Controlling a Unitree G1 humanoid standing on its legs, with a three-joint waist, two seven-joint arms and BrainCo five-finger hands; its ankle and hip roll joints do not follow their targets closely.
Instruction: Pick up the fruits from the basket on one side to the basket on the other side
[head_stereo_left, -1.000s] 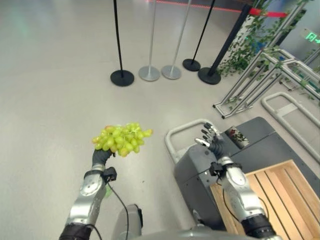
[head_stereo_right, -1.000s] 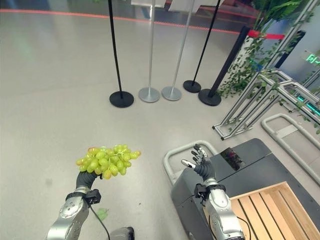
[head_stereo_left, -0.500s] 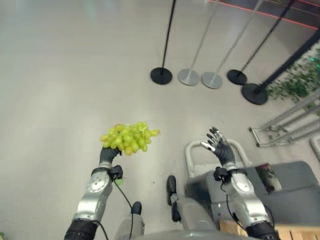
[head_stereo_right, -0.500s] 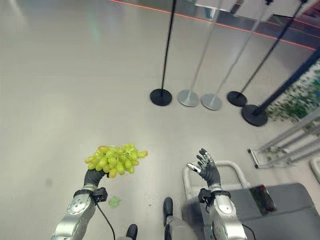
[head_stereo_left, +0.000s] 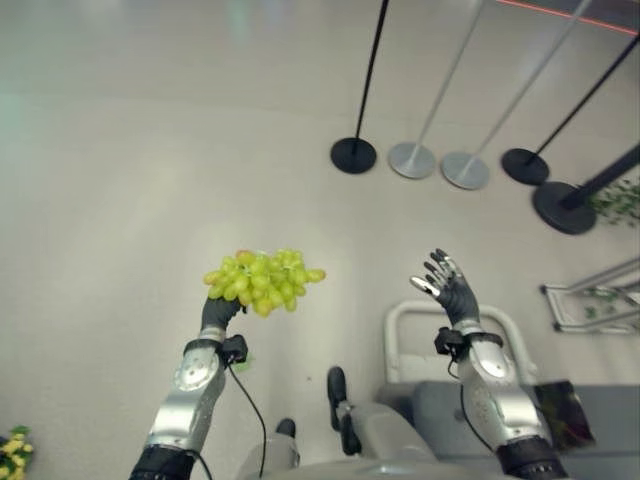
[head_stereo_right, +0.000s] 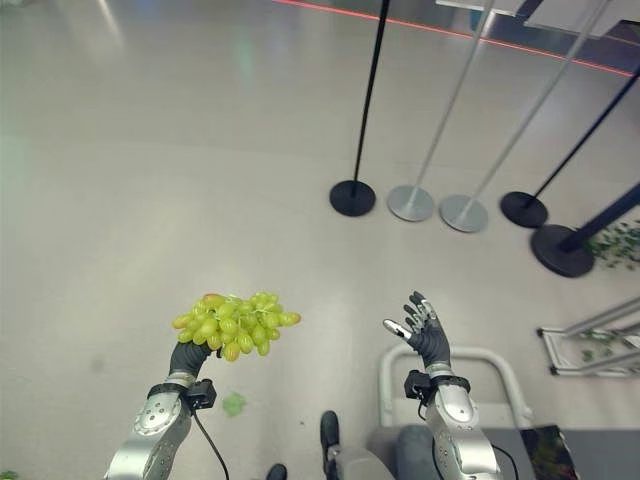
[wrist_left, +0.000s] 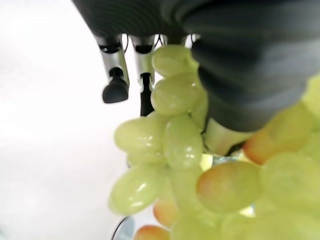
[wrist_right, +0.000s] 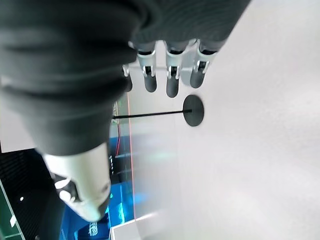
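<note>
The left robot hand (head_stereo_left: 222, 308) is raised in front of the robot with a bunch of green grapes (head_stereo_left: 264, 280) resting on top of it, above bare floor (head_stereo_left: 150, 150). In its wrist view the grapes crowd against the palm and thumb while two of its fingers (wrist_left: 116, 70) reach out past the fruit without wrapping it, so the grasp looks partial: some fingers under the bunch, much of the cluster overhanging toward the robot's right. The right robot hand (head_stereo_right: 428, 335) is lifted too, fingers spread and relaxed, empty, above the pale tube handle (head_stereo_left: 450, 322) of a grey cart (head_stereo_left: 470, 420). No basket is visible near either hand, so the grapes probably have some way to travel before they can be set down. The main risk, as I judge it, is the bunch slipping or rolling off the hand during that carry, since its weight sits high and off to one side; a quick turn or a tilt of the wrist could tip it onto the floor. Loose grapes could also shake off their stems and scatter. A tighter squeeze to stop this might crush the soft fruit. The stanchion bases (head_stereo_left: 353, 155) stand well apart, farther across the floor, and pose little threat.
</note>
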